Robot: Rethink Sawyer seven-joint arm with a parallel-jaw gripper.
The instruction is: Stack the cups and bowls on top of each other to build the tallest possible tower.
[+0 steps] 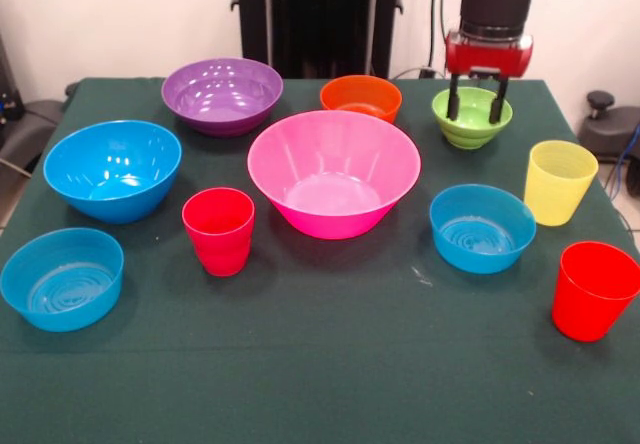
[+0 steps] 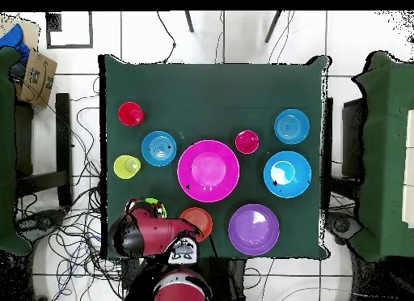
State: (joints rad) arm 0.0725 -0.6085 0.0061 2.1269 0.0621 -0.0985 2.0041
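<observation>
Green-clothed table (image 1: 320,364) carries every bowl and cup separately; no tower begun. Gripper (image 1: 476,104), fingers apart, straddles the lime green bowl (image 1: 470,129); all stacking remains.

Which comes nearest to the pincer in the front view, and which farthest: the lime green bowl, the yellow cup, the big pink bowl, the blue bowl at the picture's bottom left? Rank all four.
1. Lime green bowl: directly under the pincer.
2. Yellow cup: toward the right edge.
3. Big pink bowl: table's middle.
4. Blue bowl: bottom left corner, farthest.
</observation>
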